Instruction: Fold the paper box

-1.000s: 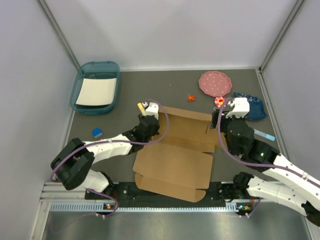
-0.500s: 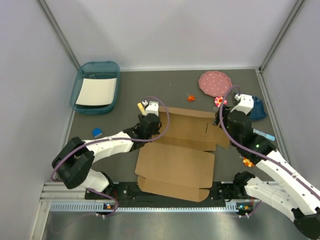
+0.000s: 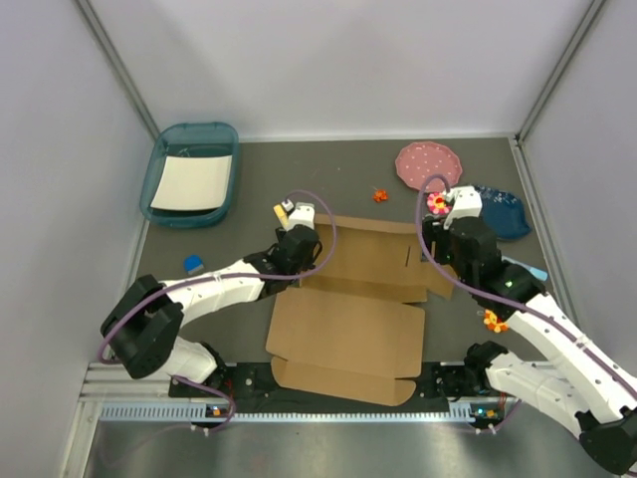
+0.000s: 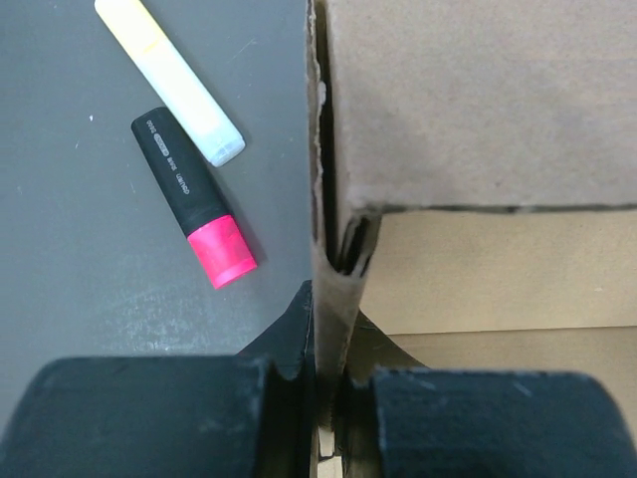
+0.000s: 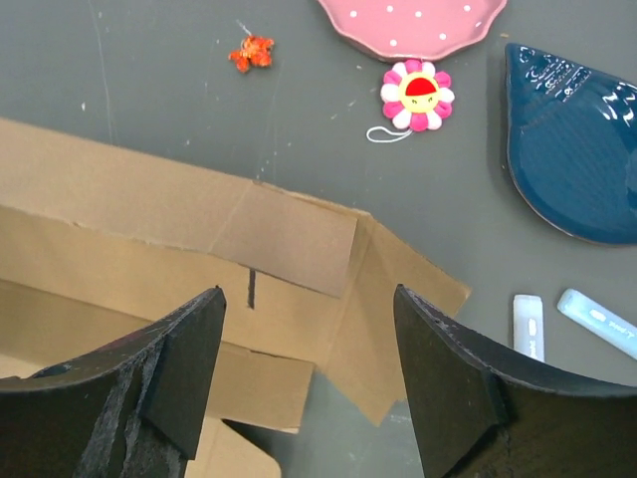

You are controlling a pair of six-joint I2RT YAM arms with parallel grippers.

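On dark grey table, toward its near edge, half-flat box, fold lines running left to right: left gripper clenched on its raised left flap, right gripper spread open and empty just above its right flap.

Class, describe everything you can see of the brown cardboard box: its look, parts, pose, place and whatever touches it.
The paper box is a brown corrugated cardboard sheet, die-cut with flaps and tabs, not yet a closed box. It lies mostly flat on the dark table between the two arms, its largest panel nearest their bases. A slit marks the far panel. The left gripper is shut on a left side flap standing on edge; the open right gripper hangs above the far right corner.
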